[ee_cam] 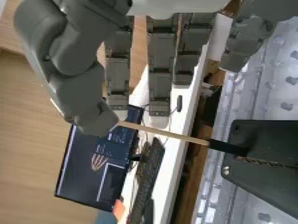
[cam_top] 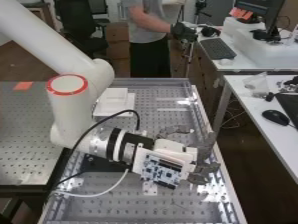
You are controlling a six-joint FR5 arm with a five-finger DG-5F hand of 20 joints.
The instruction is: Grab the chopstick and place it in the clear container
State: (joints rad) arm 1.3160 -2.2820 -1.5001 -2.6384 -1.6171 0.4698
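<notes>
Over the bench's right half in the high view, the hand point(cam_top: 207, 168) has its fingers spread toward the bench's right edge. In the wrist view the hand point(ee_cam: 159, 75) is open, its fingers extended. A light wooden chopstick point(ee_cam: 166, 133) with a black end lies across the wrist view, that end at a black block point(ee_cam: 269, 137). Its pale tip meets the outline of the thumb's end; whether they touch I cannot tell. No finger is curled round the stick.
White stacked blocks point(cam_top: 113, 102) lie on the perforated bench point(cam_top: 193, 204), beside the arm. A black piece point(cam_top: 103, 165) is partly under the arm and its cables. Right of the bench stands a white desk point(cam_top: 256, 130) with a mouse point(cam_top: 275, 117).
</notes>
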